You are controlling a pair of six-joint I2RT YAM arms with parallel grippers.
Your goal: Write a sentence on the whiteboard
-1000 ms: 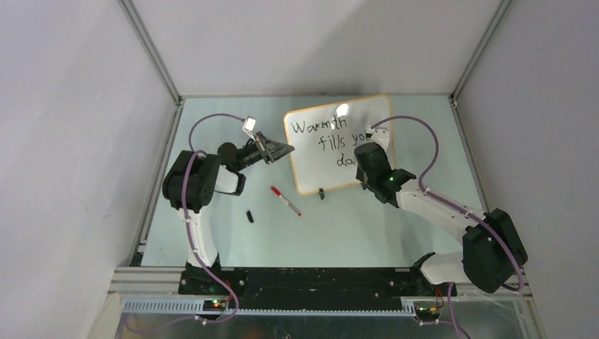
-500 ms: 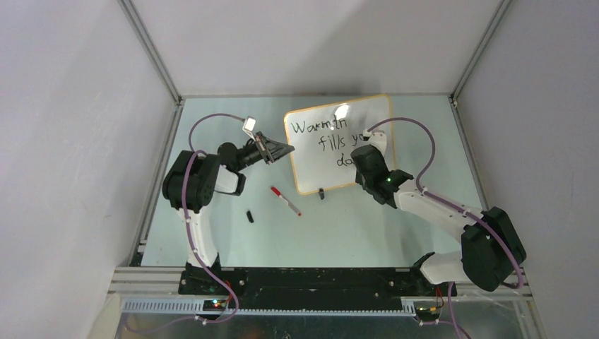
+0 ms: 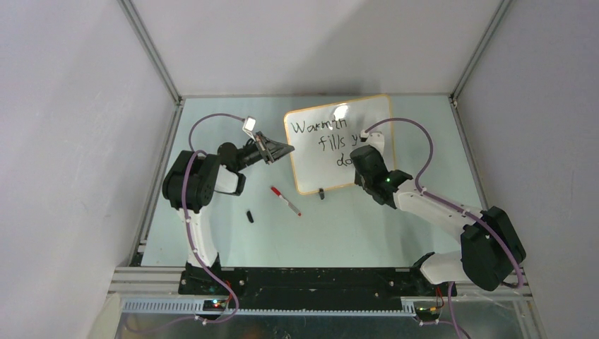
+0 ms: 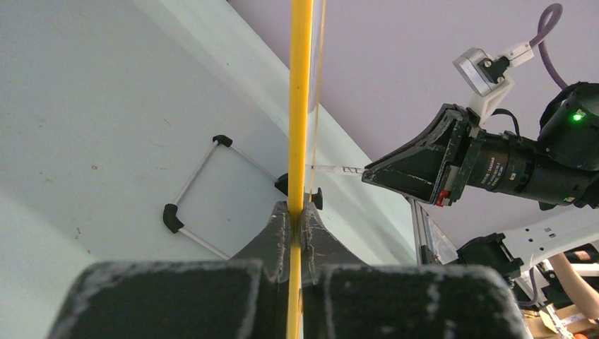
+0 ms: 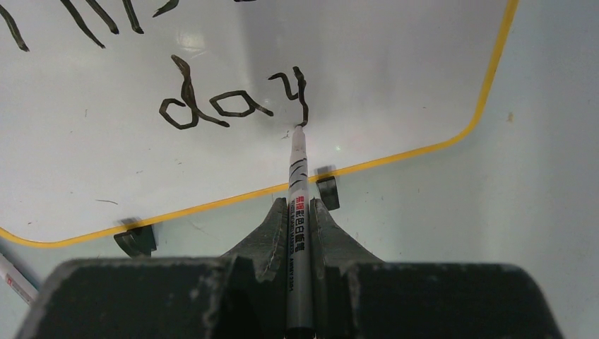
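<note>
The black handwritten sentence (image 5: pixel 240 107) on the glossy orange-framed whiteboard (image 3: pixel 311 164) looks almost complete. The right end effector (image 5: pixel 299 212), clamped on a slim silver-white marker (image 5: pixel 299 185), tips the final "y" near the whiteboard's bottom edge. The left end effector (image 4: pixel 297 215) pinches the whiteboard's frame.

Lab robot cell: aluminium frame (image 3: pixel 151 53), plain walls (image 3: pixel 70 141).

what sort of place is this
Probably a robotics lab test cell: a left arm and right arm bolted to a table, plain panels on aluminium framing boxing it in, a whiteboard as workpiece.
</note>
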